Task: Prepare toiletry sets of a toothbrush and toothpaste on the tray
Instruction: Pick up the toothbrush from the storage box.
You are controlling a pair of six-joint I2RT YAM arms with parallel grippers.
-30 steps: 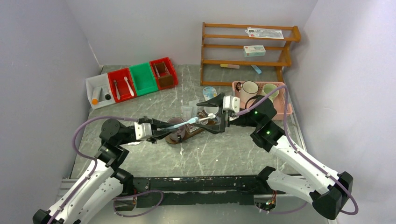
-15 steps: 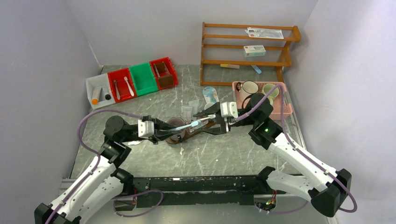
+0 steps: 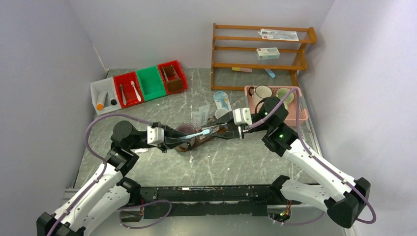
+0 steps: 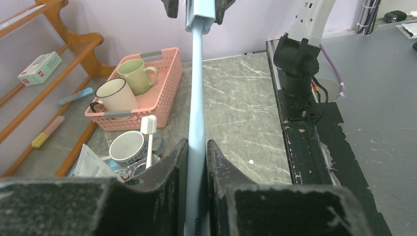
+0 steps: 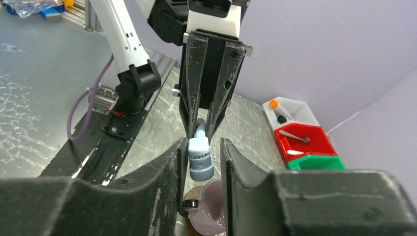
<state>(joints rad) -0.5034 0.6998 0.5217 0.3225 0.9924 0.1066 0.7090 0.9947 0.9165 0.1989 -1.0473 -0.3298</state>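
Note:
My left gripper (image 3: 189, 136) is shut on a pale blue toothbrush and holds it level above the dark brown tray (image 3: 205, 139). In the left wrist view the toothbrush (image 4: 196, 98) runs straight out from the jaws (image 4: 196, 147). My right gripper (image 3: 215, 129) faces it, open, with the toothbrush's blue cap (image 5: 200, 160) between its fingers (image 5: 201, 147); a gap shows on one side of the cap. A purple mug (image 3: 186, 131) stands on the tray under the toothbrush. A white mug (image 4: 127, 147) stands behind a white toothbrush (image 4: 148, 137).
A pink basket (image 3: 301, 112) with two mugs sits at the right. Coloured bins (image 3: 140, 86) stand at the back left and a wooden shelf (image 3: 260, 49) at the back. A toothbrush package (image 3: 221, 100) and clear wrapping (image 3: 199, 117) lie behind the tray.
My right gripper has narrowed from wide open and moved toward the front of the table, so its fingers now stand around the toothbrush's cap. The left gripper has held the toothbrush nearly still.

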